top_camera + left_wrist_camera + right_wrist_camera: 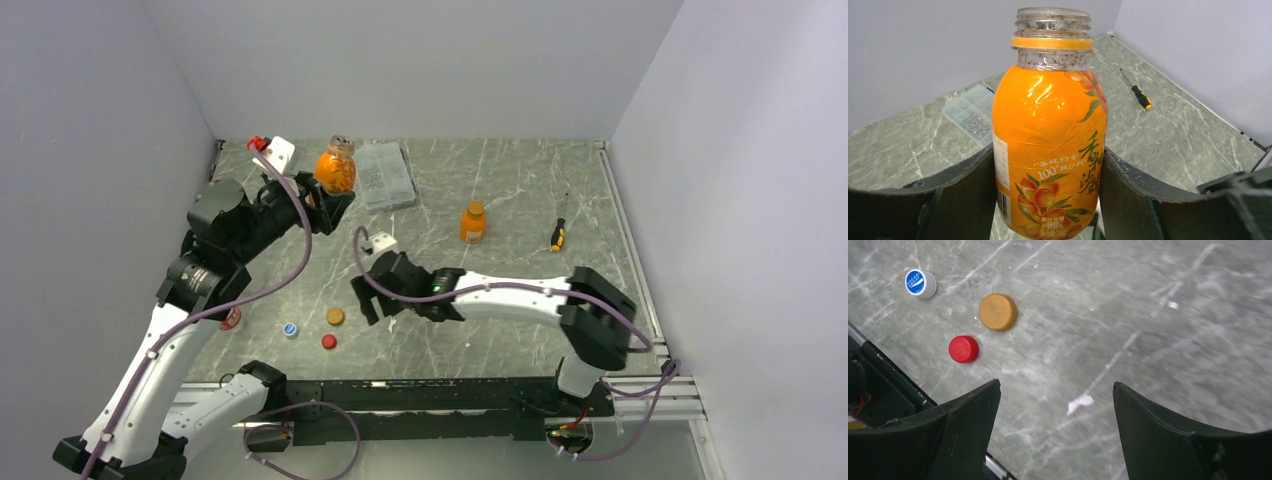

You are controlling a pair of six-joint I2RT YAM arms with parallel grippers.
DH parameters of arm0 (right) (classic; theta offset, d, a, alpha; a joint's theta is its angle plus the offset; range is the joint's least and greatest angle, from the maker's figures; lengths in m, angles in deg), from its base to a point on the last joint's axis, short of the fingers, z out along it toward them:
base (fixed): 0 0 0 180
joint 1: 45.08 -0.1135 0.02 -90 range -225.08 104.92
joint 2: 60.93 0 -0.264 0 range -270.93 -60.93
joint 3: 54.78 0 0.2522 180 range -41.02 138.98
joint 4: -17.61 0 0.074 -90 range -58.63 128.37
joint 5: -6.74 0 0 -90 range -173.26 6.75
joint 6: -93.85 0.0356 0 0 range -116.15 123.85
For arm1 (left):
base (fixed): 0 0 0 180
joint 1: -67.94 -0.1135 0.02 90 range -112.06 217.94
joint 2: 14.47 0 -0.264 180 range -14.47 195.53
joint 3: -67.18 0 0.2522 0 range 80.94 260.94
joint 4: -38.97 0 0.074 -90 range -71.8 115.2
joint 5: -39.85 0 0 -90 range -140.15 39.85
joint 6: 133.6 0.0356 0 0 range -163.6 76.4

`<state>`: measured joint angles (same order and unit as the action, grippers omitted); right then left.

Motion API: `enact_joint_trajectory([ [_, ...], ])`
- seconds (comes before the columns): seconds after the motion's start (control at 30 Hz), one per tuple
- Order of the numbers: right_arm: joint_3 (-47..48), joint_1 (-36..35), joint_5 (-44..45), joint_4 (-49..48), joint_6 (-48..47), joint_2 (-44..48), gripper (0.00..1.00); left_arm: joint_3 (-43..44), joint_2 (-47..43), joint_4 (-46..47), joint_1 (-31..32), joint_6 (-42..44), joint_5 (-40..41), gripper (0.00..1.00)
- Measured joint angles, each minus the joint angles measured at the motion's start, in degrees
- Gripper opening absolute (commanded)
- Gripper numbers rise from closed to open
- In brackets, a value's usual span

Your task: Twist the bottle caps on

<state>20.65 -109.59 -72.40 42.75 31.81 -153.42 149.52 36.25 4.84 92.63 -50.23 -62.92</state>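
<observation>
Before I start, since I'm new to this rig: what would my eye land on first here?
The uncapped orange bottle, clamped in the left gripper at the far left of the table, stands out most. Then three loose caps near the front edge: the blue-and-white cap, orange cap and red cap, with the open right gripper hovering beside them.

Glossy clear plastic bottle (1048, 150); smooth, matt plastic orange cap (998, 311); polished marble-look table (1158, 315), perhaps laminate
</observation>
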Motion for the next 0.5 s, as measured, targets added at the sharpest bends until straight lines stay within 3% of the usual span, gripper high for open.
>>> enact_joint_trajectory([
  [0.33, 16.2, -5.1, 0.9, -1.4, -2.3, -19.8, 0.73, 4.9, -1.2, -3.1, 0.0, 1.3, 2.3, 0.48],
  [0.5, 22.1, -6.2, 1.1, 0.0, -3.7, -25.4, 0.71, 4.9, -1.5, -4.4, 0.0, 1.5, 2.7, 0.48],
])
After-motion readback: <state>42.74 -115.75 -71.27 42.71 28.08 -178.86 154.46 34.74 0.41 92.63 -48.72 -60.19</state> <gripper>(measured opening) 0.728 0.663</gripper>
